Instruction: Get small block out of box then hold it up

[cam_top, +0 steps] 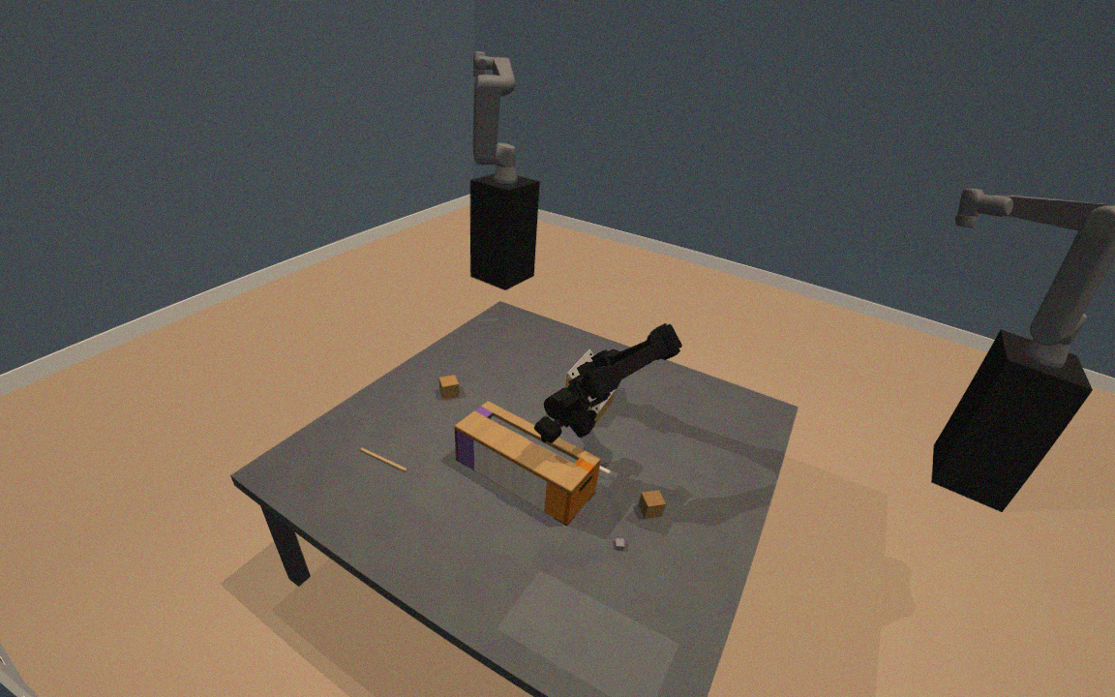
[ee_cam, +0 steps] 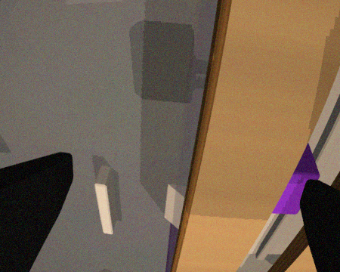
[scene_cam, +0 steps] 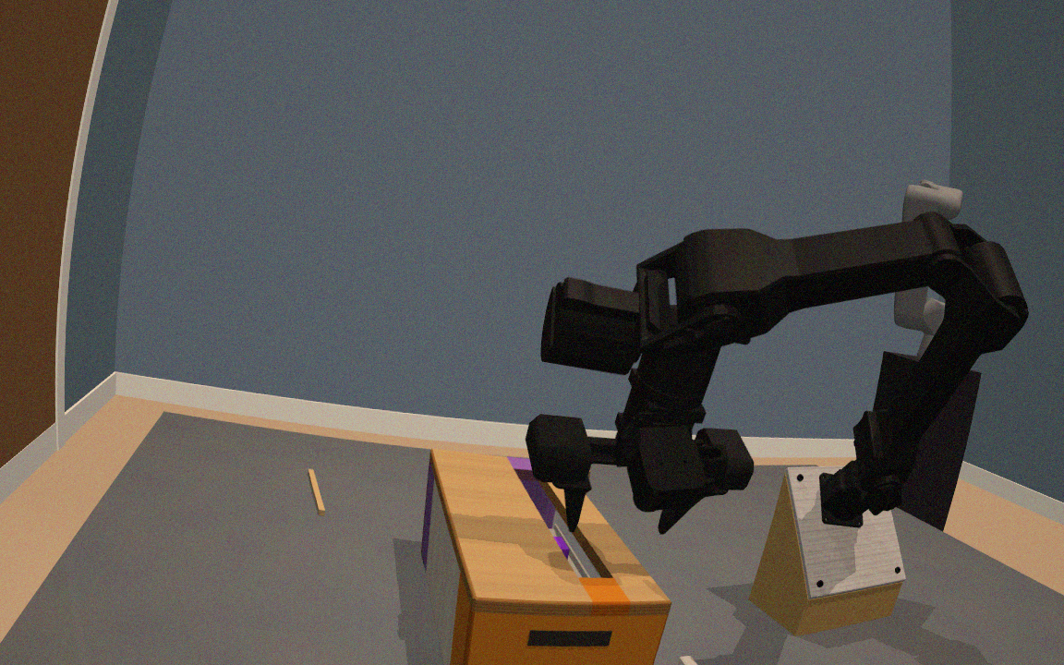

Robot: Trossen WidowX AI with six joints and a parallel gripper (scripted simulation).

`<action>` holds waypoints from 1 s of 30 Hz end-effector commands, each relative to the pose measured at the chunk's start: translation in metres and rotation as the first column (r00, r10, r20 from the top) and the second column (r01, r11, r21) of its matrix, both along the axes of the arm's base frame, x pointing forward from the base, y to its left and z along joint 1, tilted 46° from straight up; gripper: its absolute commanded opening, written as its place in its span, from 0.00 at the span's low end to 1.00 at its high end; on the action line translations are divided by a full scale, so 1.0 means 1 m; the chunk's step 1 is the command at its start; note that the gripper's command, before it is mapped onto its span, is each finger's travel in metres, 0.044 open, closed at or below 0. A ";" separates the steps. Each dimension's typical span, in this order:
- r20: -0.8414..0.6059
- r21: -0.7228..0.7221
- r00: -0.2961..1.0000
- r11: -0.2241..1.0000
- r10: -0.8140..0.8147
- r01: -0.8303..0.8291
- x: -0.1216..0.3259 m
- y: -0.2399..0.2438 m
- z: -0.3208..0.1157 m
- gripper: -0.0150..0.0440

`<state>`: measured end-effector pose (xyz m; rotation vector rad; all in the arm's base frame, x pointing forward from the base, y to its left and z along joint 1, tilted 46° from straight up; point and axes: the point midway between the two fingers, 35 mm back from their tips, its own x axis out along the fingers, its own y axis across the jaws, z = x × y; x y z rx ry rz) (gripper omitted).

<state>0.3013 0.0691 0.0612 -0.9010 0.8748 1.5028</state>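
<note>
The box (cam_top: 516, 442) (scene_cam: 477, 513) (ee_cam: 253, 113) has a wooden top with a long slot, an orange end and a purple end. The small purple block (scene_cam: 562, 546) (ee_cam: 292, 194) shows through the slot, on the pale shelf inside. My gripper (cam_top: 564, 431) (scene_cam: 618, 530) (ee_cam: 190, 181) is open and empty, low over the box. One finger points down at the slot and partly covers the block in the wrist view. The other finger is off the box, on the arm's side. Whether the first fingertip is inside the slot or touches the block, I cannot tell.
Two wooden cubes (cam_top: 449, 386) (cam_top: 651, 503) and a small grey cube (cam_top: 619, 543) stand around the box. A thin stick (cam_top: 383, 459) (scene_cam: 316, 490) lies beyond its far side. A pale bar (ee_cam: 103, 208) lies on the arm's side. The arm's wedge mount (scene_cam: 850, 550) stands behind.
</note>
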 end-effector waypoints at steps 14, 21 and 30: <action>-0.012 0.006 1.000 1.000 -0.003 0.003 -0.004 0.022 -0.021 0.93; -0.012 0.008 1.000 1.000 -0.003 0.003 -0.005 0.031 -0.029 0.93; -0.003 0.004 1.000 1.000 -0.001 0.001 -0.004 0.031 -0.028 0.93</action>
